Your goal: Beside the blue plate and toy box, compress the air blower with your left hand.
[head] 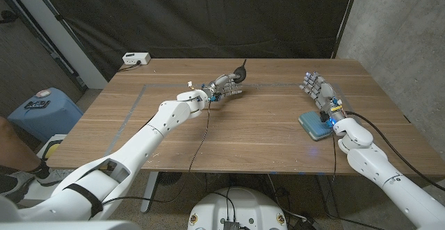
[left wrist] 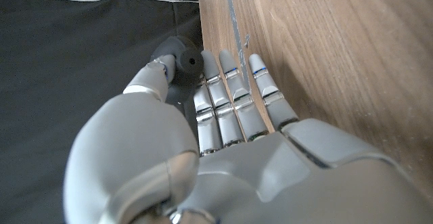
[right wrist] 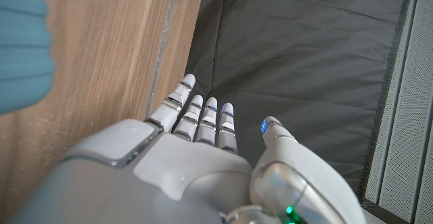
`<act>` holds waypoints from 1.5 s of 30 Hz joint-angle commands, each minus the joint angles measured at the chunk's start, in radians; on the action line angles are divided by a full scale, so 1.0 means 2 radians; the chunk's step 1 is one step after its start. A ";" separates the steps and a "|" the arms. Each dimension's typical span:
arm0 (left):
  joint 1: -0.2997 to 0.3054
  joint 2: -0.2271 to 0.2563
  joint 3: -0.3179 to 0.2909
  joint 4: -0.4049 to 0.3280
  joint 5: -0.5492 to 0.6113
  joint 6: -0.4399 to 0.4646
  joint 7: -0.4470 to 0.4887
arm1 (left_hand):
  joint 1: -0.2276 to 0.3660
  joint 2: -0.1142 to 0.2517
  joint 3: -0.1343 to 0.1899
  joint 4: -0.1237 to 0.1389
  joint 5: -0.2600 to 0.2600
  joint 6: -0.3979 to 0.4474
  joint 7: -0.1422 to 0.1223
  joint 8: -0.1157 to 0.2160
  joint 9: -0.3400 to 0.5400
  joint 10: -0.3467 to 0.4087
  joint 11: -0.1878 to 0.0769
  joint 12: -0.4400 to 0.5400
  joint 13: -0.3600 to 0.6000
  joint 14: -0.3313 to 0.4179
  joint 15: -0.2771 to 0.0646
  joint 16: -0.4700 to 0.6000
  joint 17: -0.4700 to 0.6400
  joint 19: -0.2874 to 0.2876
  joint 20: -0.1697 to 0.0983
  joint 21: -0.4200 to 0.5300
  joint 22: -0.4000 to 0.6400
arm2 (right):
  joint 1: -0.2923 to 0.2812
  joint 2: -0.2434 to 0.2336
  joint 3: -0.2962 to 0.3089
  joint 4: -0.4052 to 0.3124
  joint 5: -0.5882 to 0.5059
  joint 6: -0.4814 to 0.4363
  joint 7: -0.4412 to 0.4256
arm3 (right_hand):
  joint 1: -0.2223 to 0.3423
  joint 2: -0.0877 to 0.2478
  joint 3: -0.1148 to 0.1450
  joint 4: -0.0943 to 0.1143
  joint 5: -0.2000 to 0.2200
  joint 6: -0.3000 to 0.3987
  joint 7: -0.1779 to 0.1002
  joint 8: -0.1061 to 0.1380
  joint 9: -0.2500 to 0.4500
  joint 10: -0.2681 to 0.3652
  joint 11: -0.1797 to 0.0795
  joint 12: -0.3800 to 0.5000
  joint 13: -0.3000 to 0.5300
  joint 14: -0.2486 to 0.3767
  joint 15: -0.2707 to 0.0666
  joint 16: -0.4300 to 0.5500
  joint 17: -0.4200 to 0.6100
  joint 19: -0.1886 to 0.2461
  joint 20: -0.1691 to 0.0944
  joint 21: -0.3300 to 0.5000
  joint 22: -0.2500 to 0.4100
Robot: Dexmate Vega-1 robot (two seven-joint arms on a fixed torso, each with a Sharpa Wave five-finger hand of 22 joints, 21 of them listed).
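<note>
Pinching the dark air blower [head: 238,76], your left robot hand [head: 224,85] has thumb and fingers [left wrist: 223,102] closed on its bulb above the bench [head: 264,129]. Your right robot hand [head: 316,87] stands spread, holding nothing, with a blue box [head: 313,126] just behind its wrist.

Well beyond the left hand, we see a white power strip [head: 135,59] near the table's far corner. Out past that arm's side stands a blue container [head: 43,110] on the floor.
</note>
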 commanded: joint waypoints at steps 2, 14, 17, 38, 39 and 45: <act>0.000 -0.001 0.001 -0.004 0.006 0.001 0.010 | 0.008 0.000 0.001 -0.003 0.002 0.011 -0.002 0.005 0.000 0.015 -0.002 0.003 -0.001 0.007 -0.004 0.006 0.003 0.006 -0.001 0.003 0.000 | -0.002 0.002 0.001 0.000 0.003 -0.001 0.001 | -0.005 0.001 0.000 -0.002 0.000 0.003 0.000 0.001 0.002 0.004 -0.001 0.001 0.002 0.001 -0.013 0.005 0.002 0.003 0.000 -0.002 0.003; 0.001 0.000 0.001 -0.010 0.011 0.002 0.021 | 0.023 -0.001 0.003 -0.005 -0.001 0.045 -0.013 0.018 -0.006 0.043 -0.009 0.007 0.000 0.024 -0.016 0.016 0.008 0.013 -0.008 0.009 0.000 | -0.001 0.005 -0.002 0.001 0.005 -0.002 0.003 | -0.005 0.000 0.000 -0.002 0.000 0.003 0.001 0.001 0.002 0.004 -0.001 0.001 0.002 0.002 -0.013 0.005 0.002 0.003 0.000 -0.002 0.003; 0.002 0.000 0.000 -0.012 0.011 0.003 0.024 | 0.027 -0.001 0.002 -0.006 -0.002 0.051 -0.014 0.020 -0.008 0.052 -0.012 0.006 -0.004 0.029 -0.021 0.020 0.011 0.019 -0.010 0.012 0.000 | -0.004 0.003 -0.001 -0.002 0.005 -0.003 0.001 | -0.005 0.000 0.000 -0.002 0.000 0.003 0.001 0.001 0.002 0.004 0.000 0.001 0.002 0.002 -0.013 0.005 0.001 0.004 0.000 -0.002 0.003; 0.021 0.025 -0.015 -0.037 0.001 0.008 0.025 | 0.048 -0.006 -0.004 -0.006 -0.015 0.068 -0.016 0.021 -0.022 0.090 -0.016 0.003 -0.012 0.041 -0.035 0.038 0.027 0.025 -0.020 0.021 -0.001 | -0.012 0.003 -0.012 -0.030 -0.002 -0.020 -0.015 | -0.006 0.000 0.001 -0.003 0.000 0.003 0.001 0.001 0.002 0.004 -0.001 0.001 0.002 0.002 -0.013 0.005 0.002 0.004 0.000 -0.002 0.003; 0.022 0.026 -0.016 -0.038 -0.001 0.007 0.025 | 0.048 -0.006 -0.004 -0.006 -0.015 0.068 -0.015 0.021 -0.022 0.090 -0.016 0.003 -0.012 0.041 -0.035 0.038 0.027 0.025 -0.020 0.021 -0.001 | -0.010 0.004 -0.013 -0.029 -0.002 -0.020 -0.015 | -0.006 0.000 0.001 -0.003 0.000 0.003 0.001 0.001 0.002 0.005 -0.002 0.002 0.002 0.002 -0.013 0.005 0.002 0.004 0.000 -0.001 0.003; 0.025 0.029 -0.019 -0.038 -0.002 0.003 0.022 | 0.050 -0.006 -0.004 -0.005 -0.018 0.067 -0.015 0.019 -0.025 0.088 -0.016 0.001 -0.010 0.040 -0.035 0.038 0.028 0.024 -0.021 0.022 -0.001 | -0.002 0.010 -0.020 -0.025 -0.006 -0.018 -0.013 | -0.006 0.000 0.001 -0.003 0.000 0.003 0.001 0.001 0.002 0.004 -0.001 0.001 0.002 0.002 -0.013 0.005 0.002 0.004 0.000 -0.002 0.003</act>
